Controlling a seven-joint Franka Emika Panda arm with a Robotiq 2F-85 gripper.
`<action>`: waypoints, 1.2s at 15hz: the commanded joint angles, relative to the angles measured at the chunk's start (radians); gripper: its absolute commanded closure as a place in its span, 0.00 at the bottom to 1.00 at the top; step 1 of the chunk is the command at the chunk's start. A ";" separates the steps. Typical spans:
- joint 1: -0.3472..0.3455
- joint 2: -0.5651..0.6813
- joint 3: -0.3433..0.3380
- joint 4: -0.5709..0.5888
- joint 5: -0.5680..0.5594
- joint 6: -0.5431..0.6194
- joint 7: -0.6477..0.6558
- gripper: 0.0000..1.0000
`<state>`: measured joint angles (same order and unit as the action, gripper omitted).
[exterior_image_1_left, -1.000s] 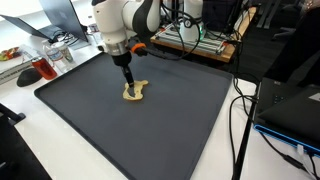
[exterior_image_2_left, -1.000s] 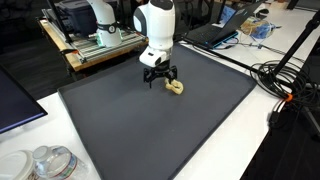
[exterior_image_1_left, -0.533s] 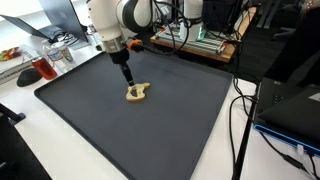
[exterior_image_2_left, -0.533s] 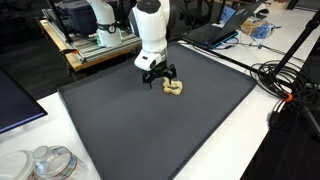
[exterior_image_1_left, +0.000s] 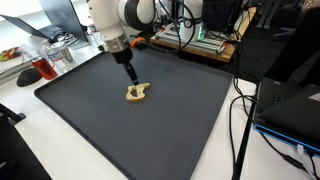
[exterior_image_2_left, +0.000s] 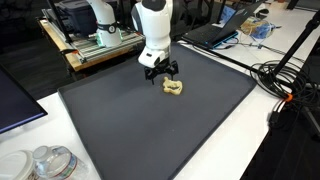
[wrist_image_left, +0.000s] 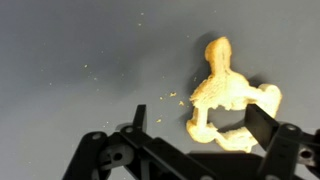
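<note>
A white bench (exterior_image_1_left: 30, 145) is seen, covered for the most part by a dark mat (exterior_image_1_left: 150, 130). The white arm (exterior_image_1_left: 125, 15) is reached down over the far part of the mat. The end effector (exterior_image_2_left: 160, 72) is held just above the mat, released, its jaws spread wide and nothing gripped.

A small yellowish figure (wrist_image_left: 225, 90) is laid flat on the mat just below and in front of the end effector, offset toward one finger in the wrist view. Whether that finger touches it cannot be told. Fine crumbs (wrist_image_left: 170, 96) are scattered on the mat beside the figure, under the end effector.

The figure is judged light and stiff but brittle. Shedding is suggested by the crumbs. Thin limbs are likely to be snapped. A hold is best taken across the broad middle body, with gentle squeeze.
</note>
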<state>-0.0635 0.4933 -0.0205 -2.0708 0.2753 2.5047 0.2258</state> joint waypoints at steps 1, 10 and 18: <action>0.095 -0.051 -0.050 -0.012 -0.088 -0.035 0.146 0.00; 0.302 -0.037 -0.147 0.079 -0.400 -0.162 0.541 0.00; 0.365 -0.013 -0.120 0.192 -0.609 -0.334 0.713 0.00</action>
<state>0.2776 0.4586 -0.1471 -1.9348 -0.2555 2.2427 0.8736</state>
